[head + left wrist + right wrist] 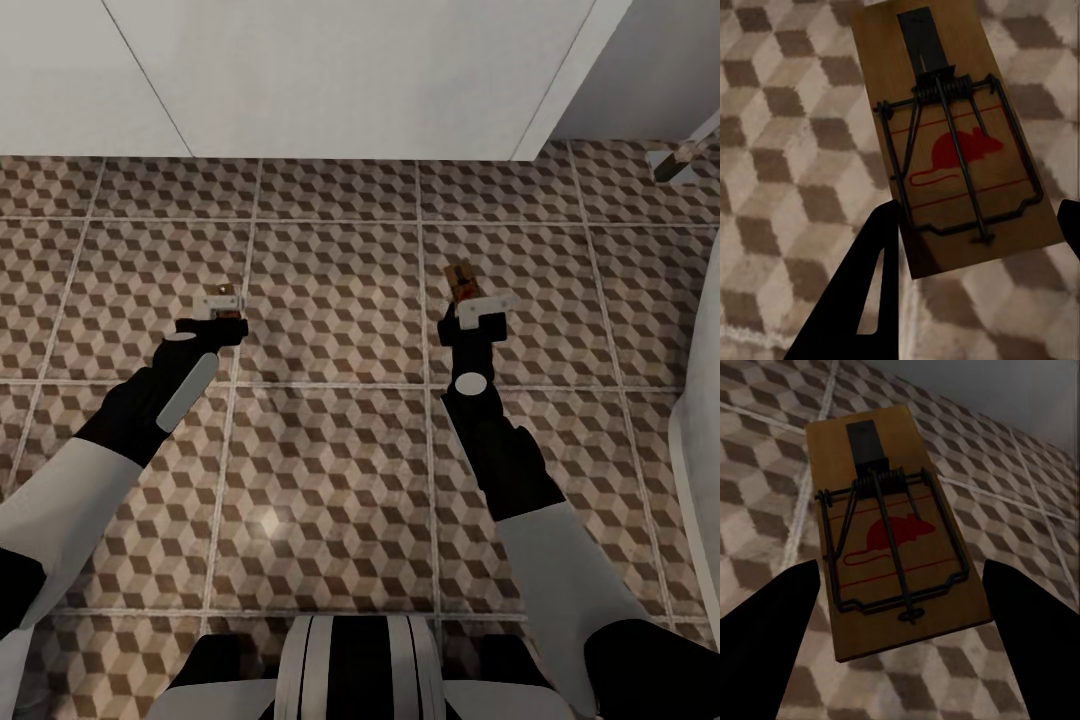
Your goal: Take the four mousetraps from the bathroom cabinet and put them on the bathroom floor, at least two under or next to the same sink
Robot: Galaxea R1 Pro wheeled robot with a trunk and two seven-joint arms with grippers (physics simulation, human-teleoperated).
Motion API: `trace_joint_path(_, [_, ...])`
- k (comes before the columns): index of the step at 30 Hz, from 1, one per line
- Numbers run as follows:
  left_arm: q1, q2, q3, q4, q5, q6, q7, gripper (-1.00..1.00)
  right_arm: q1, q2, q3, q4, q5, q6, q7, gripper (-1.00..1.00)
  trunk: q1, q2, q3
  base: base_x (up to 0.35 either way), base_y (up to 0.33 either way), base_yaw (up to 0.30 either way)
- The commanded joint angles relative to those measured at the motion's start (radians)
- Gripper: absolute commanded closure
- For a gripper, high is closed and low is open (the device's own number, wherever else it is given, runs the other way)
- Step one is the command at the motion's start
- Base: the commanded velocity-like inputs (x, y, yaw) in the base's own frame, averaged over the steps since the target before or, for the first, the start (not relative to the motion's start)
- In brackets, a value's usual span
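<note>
Both arms reach forward low over the cube-patterned bathroom floor (330, 300). My left gripper (222, 308) (979, 214) is shut on a mousetrap (226, 293) (945, 112), a brown wooden slab with a black wire spring and a red mouse print, clamped by its sides between the dark fingers (870, 292). My right gripper (476, 308) (900, 574) is shut on a second mousetrap (461, 281) (881, 457), which sticks out ahead of the fingers (780, 637) and tilts over the tiles. The cabinet and the bathroom sink are out of view.
White wall panels (300, 70) run along the far edge of the tiles. A curved white fixture (703, 480) stands at the right edge. A small white and chrome part (680, 158) juts in at the upper right. My own base (350, 665) is at the near edge.
</note>
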Motion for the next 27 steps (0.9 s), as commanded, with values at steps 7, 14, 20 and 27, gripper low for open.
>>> trace_joint_path(7, [0.001,0.01,-0.005,-0.02,0.009,-0.003,-0.043,1.0,0.002,0.0,0.002,0.003,0.008,-0.01,0.038,1.0,0.0,0.0,-0.001,0.0,0.0,0.0])
trace_joint_path(14, [0.001,0.026,-0.005,-0.004,0.008,-0.003,-0.241,1.0,0.004,-0.002,0.002,0.003,0.007,-0.011,0.091,1.0,0.0,0.0,-0.001,0.0,0.0,0.0])
trace_joint_path(20, [0.001,0.027,-0.005,-0.001,0.008,-0.003,-0.267,1.0,0.004,-0.004,0.0,0.003,0.007,-0.011,0.148,1.0,0.0,0.0,-0.001,0.0,0.0,0.0])
trace_joint_path(27, [0.001,0.027,-0.005,0.001,0.009,-0.003,-0.269,1.0,0.01,-0.007,0.0,0.004,0.007,-0.032,0.161,1.0,0.0,0.0,-0.001,0.0,0.0,0.0])
